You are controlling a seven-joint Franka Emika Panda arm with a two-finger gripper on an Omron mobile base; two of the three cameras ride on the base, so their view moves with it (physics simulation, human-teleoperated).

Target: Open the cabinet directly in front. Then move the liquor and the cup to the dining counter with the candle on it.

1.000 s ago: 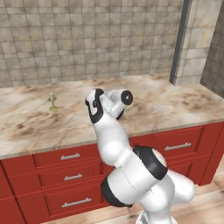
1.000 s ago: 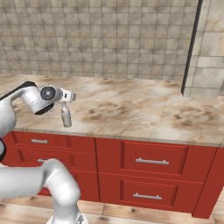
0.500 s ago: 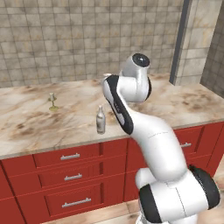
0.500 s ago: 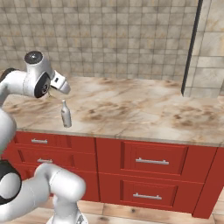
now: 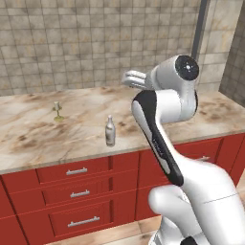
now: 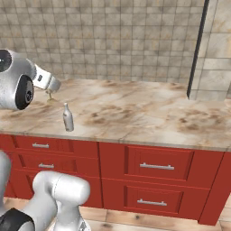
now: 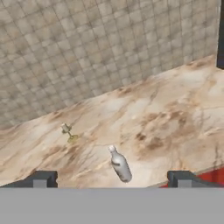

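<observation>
Progress: the liquor point(image 5: 110, 130) is recorded as delivered, standing upright and free of any grip on the table point(image 5: 28, 139), toward its front edge. The candle point(image 5: 58, 110) is noted on the same marble top, well apart from the bottle, to its left and further back in the left base view. One transfer is therefore judged complete. The cup is judged to remain outstanding; its fetching and placing beside the bottle is taken as the work left. The cabinet step cannot be checked from these views.

End effector point(image 7: 111, 178): held raised above and behind the bottle, fingers spread to their widest, nothing gripped between them. In the hand view the bottle point(image 7: 120, 164) is seen below, between the two dark finger tips but clear of both.

Materials and shapes:
- Liquor: pale grey-white bottle, bulbous body, darker middle band, slim neck; smooth finish.
- Candle: thin pale stick on a small brassy-olive stemmed holder.
- Table: beige-brown veined marble slab, polished, straight-edged.
- Drawer fronts point(image 6: 155, 163): red panelled faces with horizontal silver bar handles.
- Wall tiles point(image 6: 126, 40): small grey-brown squares, matt and mottled.
</observation>
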